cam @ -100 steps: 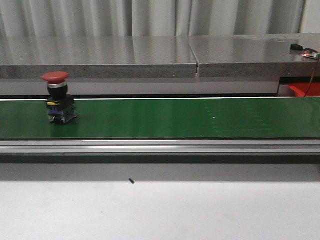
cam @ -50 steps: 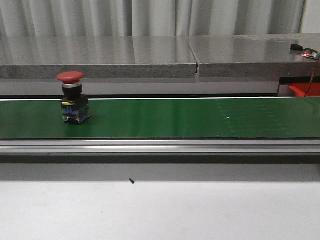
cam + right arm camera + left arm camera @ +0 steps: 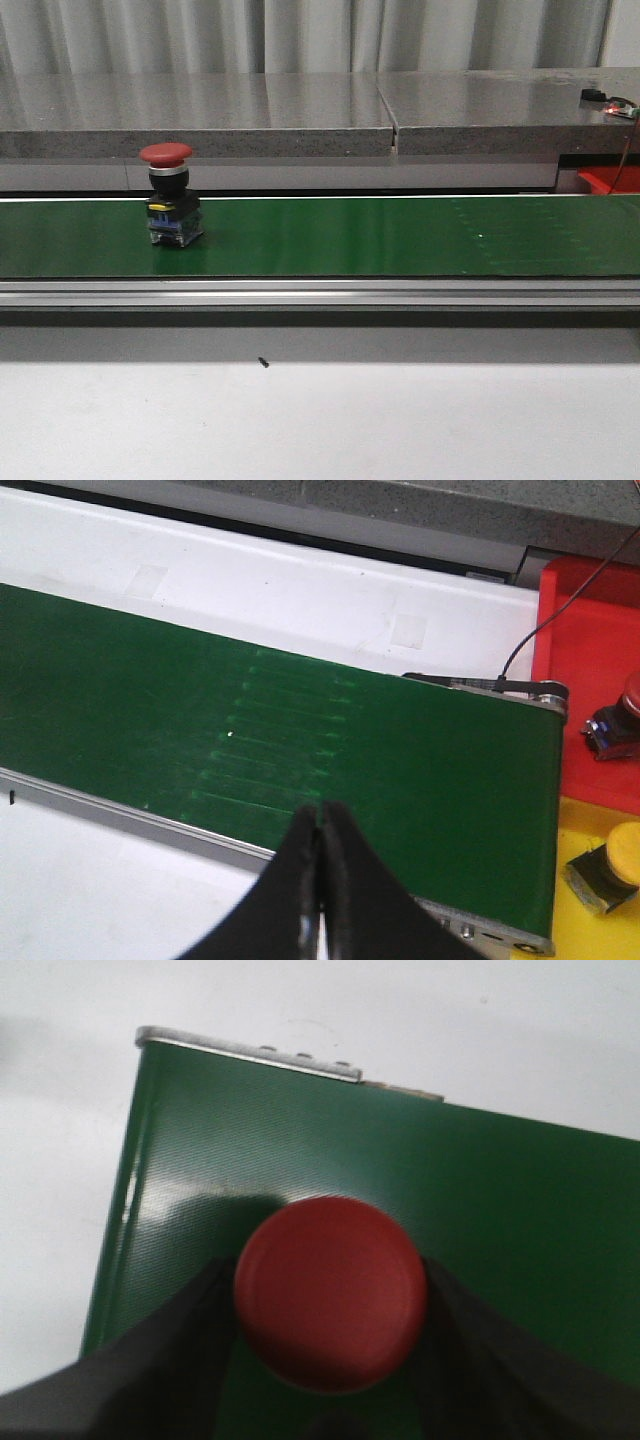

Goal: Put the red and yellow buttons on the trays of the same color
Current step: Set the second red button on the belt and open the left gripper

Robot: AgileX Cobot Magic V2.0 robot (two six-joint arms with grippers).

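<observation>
A red mushroom-head button with a black and blue base stands upright on the green conveyor belt, left of its middle. In the left wrist view its red cap lies between the spread dark fingers of my left gripper, which is open; I cannot tell their height above it. My right gripper is shut and empty over the belt's near edge. The red tray holds another red button. The yellow tray holds a yellow button. Neither gripper shows in the front view.
A grey stone ledge runs behind the belt. An aluminium rail borders the belt's front, with white table before it. A corner of the red tray and a black cable sit at the belt's right end.
The red button has travelled to the right along the belt, about 55 px in the front view over one second. It stays upright.
</observation>
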